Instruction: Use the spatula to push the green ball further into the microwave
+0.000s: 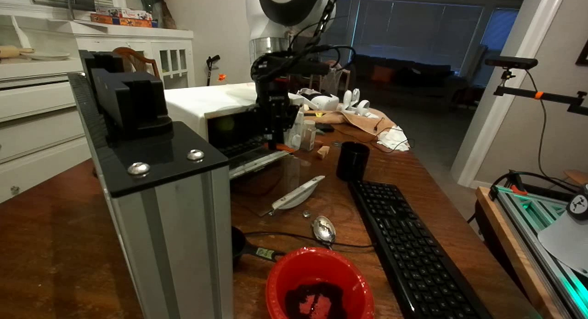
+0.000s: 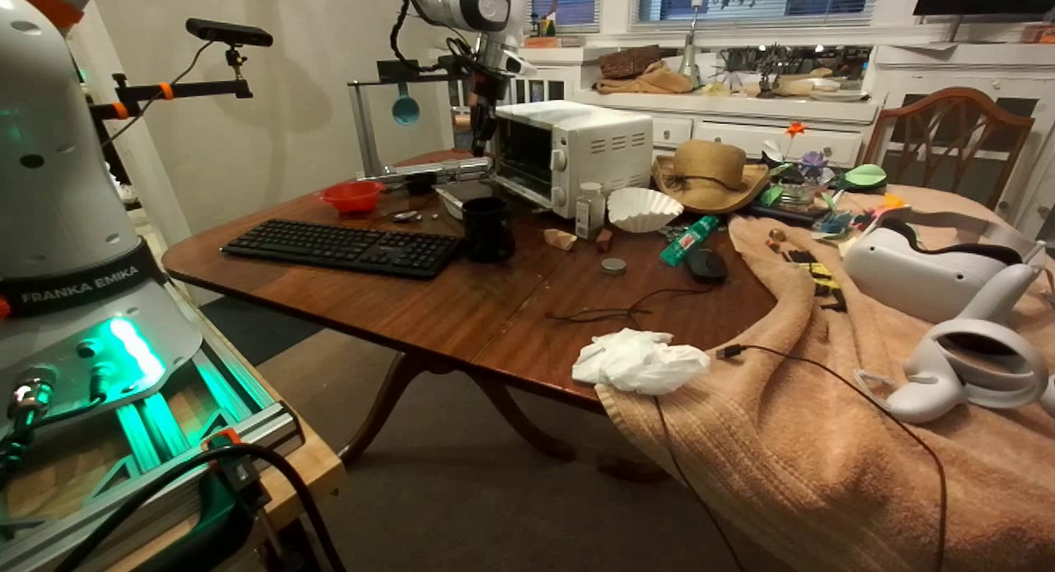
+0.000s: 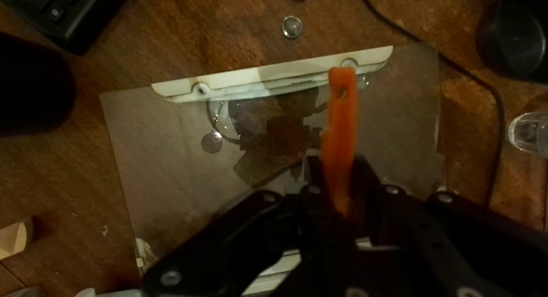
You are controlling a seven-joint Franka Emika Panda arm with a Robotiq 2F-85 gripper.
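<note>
Wooden table (image 2: 461, 308) bears mug (image 2: 488, 230), keyboard (image 2: 342, 247), red bowl (image 2: 353, 198); fingers (image 3: 366, 177) grip spatula (image 3: 341, 117) above glass door (image 3: 274, 130).

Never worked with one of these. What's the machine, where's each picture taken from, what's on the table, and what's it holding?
The machine is a single robot arm ending in a black gripper. Two pictures are exterior views, taken from different places outside the robot; the third is taken from the wrist, looking down past the gripper.

On the wooden table stands a white microwave, its glass door lowered open. The table also bears a keyboard, a black mug, a red bowl and a spoon, among other things.

The gripper is closed on a slim orange tool, presumably the spatula; its far end is not clear to see. A dim greenish round patch inside the microwave is probably the green ball.
</note>
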